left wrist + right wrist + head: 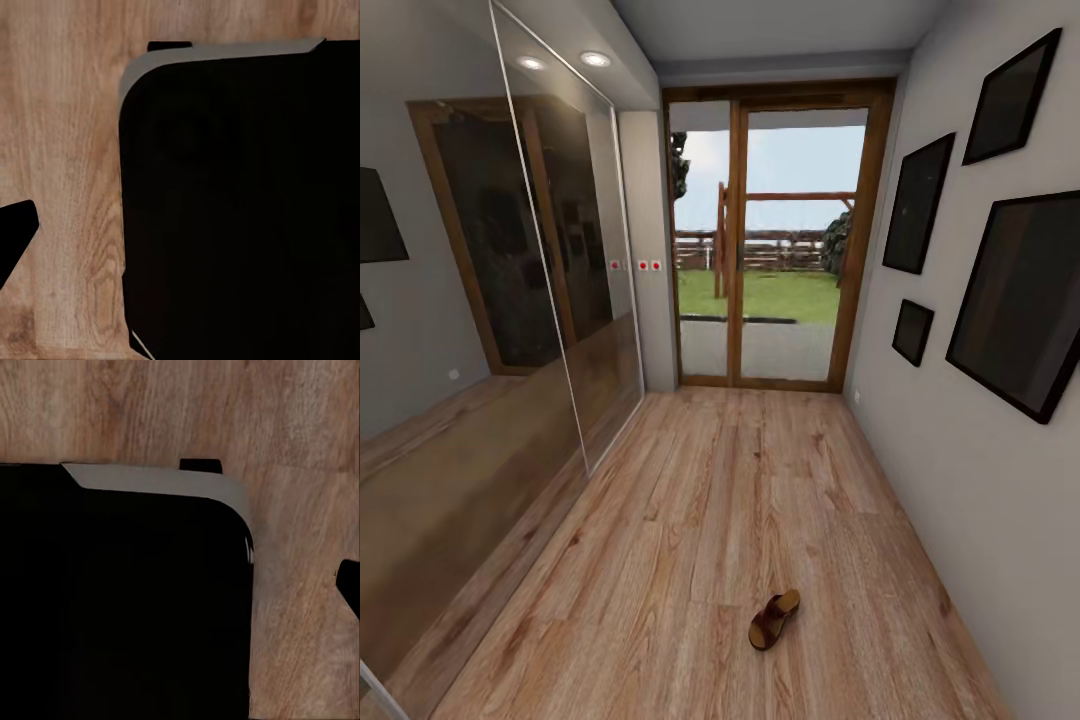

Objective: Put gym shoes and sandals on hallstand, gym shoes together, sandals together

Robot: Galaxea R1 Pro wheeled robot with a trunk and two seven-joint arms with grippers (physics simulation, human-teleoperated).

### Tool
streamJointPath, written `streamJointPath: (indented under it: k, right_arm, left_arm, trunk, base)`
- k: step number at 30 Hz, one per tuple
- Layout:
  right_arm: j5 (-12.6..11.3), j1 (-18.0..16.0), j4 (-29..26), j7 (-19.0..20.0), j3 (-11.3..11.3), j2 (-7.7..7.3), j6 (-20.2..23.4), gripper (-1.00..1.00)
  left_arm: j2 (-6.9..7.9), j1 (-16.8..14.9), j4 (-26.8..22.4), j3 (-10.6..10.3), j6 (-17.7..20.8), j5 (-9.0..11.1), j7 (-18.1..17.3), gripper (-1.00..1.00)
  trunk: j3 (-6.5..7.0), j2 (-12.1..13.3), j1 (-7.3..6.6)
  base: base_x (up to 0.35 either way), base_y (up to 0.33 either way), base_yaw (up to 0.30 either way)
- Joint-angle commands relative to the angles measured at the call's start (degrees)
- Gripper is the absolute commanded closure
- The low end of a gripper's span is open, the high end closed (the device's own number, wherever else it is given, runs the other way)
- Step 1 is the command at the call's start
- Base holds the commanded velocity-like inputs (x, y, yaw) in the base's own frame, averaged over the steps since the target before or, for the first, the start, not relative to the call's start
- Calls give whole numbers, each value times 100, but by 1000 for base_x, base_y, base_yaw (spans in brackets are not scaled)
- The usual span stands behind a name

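At the left of the head view a mirrored sliding wardrobe runs along the wall, its panels reflecting a dark wooden door frame and the plank floor, with two lit ceiling spots above it. Just past its far end, small red-and-white wall switches sit on the grey pillar beside the doorway. The middle of the view holds a wood-framed glass door at the corridor's far end, showing grass, a wooden fence and sky outside. The corridor floor of light brown wood-grain planks stretches from that door toward the camera. One sandal, dark brown with a tan sole, lies alone on the floor near the lower middle of the view, slightly right of centre, well apart from both walls and tilted so that it points toward the door. On the right wall hang four black picture frames of different sizes.

In the left wrist view the same planks show beside a large black body with a pale grey rounded edge, apparently part of the robot itself, and a dark tip juts in at one border; whether the left gripper is released or clenched cannot be told. The right wrist view shows planks around a like black shape, with a dark tip at its border; the right gripper's state cannot be told either
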Motion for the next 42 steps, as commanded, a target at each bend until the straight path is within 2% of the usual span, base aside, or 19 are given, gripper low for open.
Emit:
streamJointPath:
  k: [1,9,18,28,33,34,42]
  right_arm:
    - [4,-4,-28,-4,0,-33,-52,-100]
    - [5,-6,-287,-6,-4,-291,-309,-100]
    - [-1,-19,-578,-7,-11,-568,-598,-100]
    - [-15,-178,-903,-7,-19,-609,-919,-100]
    - [-29,-252,-1065,-7,-141,-613,-1080,-100]
    - [-29,-257,-2267,-5,-170,-614,-1683,-100]
    - [-3,-276,-2223,26,-259,-612,-1758,-100]
  left_arm:
    - [18,-2,-35,2,-47,-1,2,-100]
    - [136,-56,-293,14,-304,3,9,-100]
    - [227,-345,-587,17,-593,13,11,-100]
    - [183,-675,-803,-10,-915,11,-6,-100]
    - [175,-840,-841,-20,-1076,14,-40,-100]
    - [175,-1046,-846,-18,-2007,15,-48,-100]
    - [226,-1070,-847,33,-2025,37,-63,-100]
  trunk:
    - [-5,-3,0]
    - [-5,-3,0]
    - [-5,-3,0]
    - [-5,-3,0]
    - [-5,-3,0]
    - [-5,-3,0]
    - [-5,-3,0]
  base:
    - [0,0,0]
    - [0,0,0]
    - [0,0,0]
    - [0,0,0]
    - [0,0,0]
    - [0,0,0]
    - [0,0,0]
